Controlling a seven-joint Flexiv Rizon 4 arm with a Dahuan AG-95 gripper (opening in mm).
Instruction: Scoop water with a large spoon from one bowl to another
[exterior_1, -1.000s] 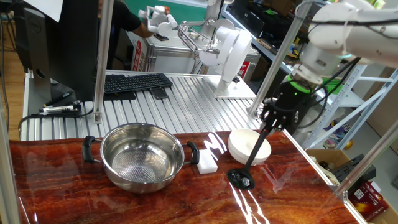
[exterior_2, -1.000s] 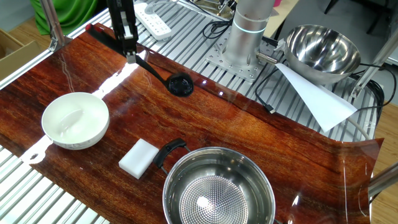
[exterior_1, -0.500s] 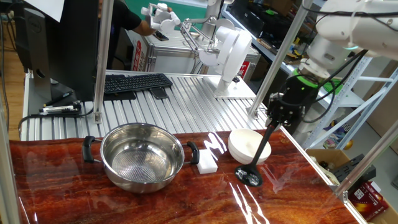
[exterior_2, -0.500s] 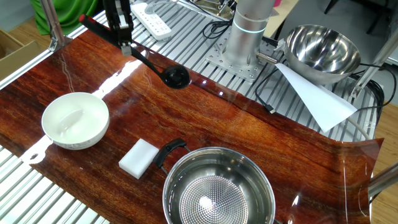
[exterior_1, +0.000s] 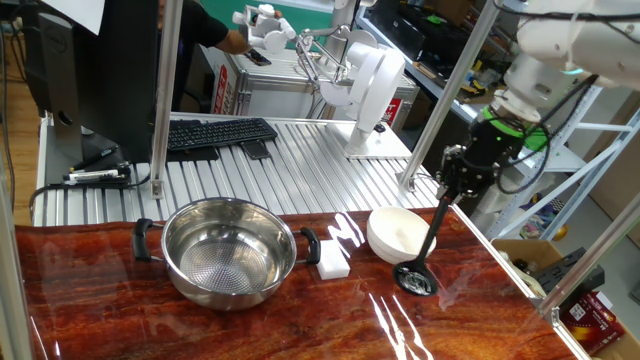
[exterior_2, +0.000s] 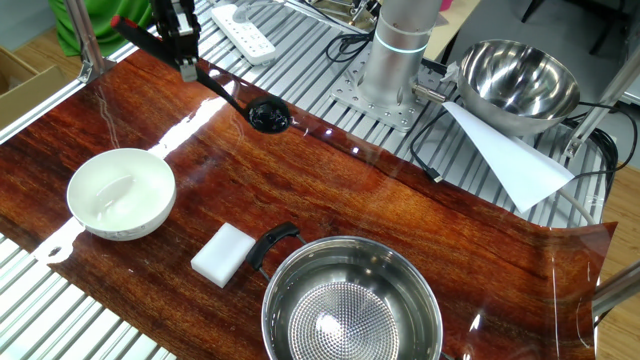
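At the upper left of the other fixed view, the gripper is pinching the black ladle by its handle, cup hanging empty just above the table; next, it likely needs carrying to the steel bowl at the lower centre to scoop, with the white bowl waiting at left.

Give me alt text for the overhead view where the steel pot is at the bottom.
The gripper holds a black ladle by its handle, cup just above the wooden table. A white bowl sits left, a white block beside the steel pot.
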